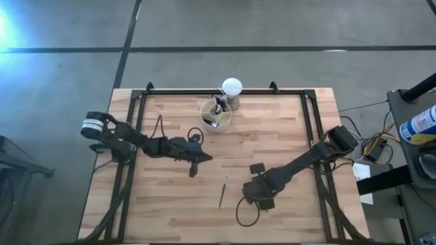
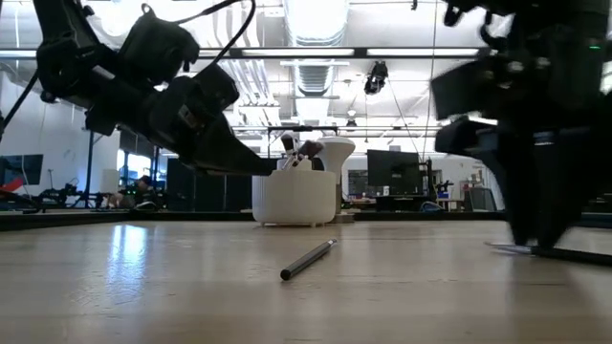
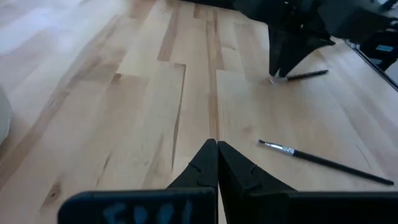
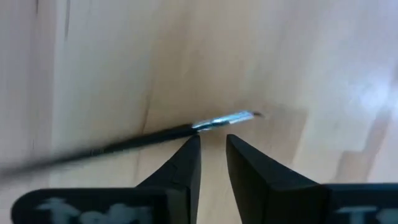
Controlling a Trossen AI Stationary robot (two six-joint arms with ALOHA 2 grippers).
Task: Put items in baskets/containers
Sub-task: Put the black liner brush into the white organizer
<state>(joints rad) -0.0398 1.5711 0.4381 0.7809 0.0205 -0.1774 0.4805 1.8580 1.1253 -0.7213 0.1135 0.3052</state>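
Makeup brushes are split between the beige organiser (image 1: 215, 114) and the bare worktop (image 1: 170, 204). From above, only one loose brush (image 1: 223, 191) shows, lying in front of the organiser, between the two hands. The left wrist view adds a second brush (image 3: 300, 76) farther off, directly under the right arm's hand (image 3: 285, 62), which the high view hides beneath that arm. In the right wrist view this second brush (image 4: 155, 135) lies across just ahead of the fingertips (image 4: 189, 146), its metal ferrule and small tip clear of them.

The organiser stands near the worktop's far edge, with several dark-handled brushes upright inside it; the low view shows their heads rising above its rim (image 2: 295, 177). Which compartments they sit in cannot be told. A white ball on a small stand (image 1: 231, 89) sits just beside the organiser, on its far right.

The left hand (image 1: 193, 167) hangs above the wood to the organiser's front left, fingers pressed together and holding nothing. The right hand (image 1: 259, 195) is down at the worktop to the organiser's front right, fingers a narrow gap apart and gripping nothing.

In the low view the loose brush (image 2: 308, 259) lies unobstructed in front of the organiser, while the left arm's dark bulk overlaps the organiser's left side.
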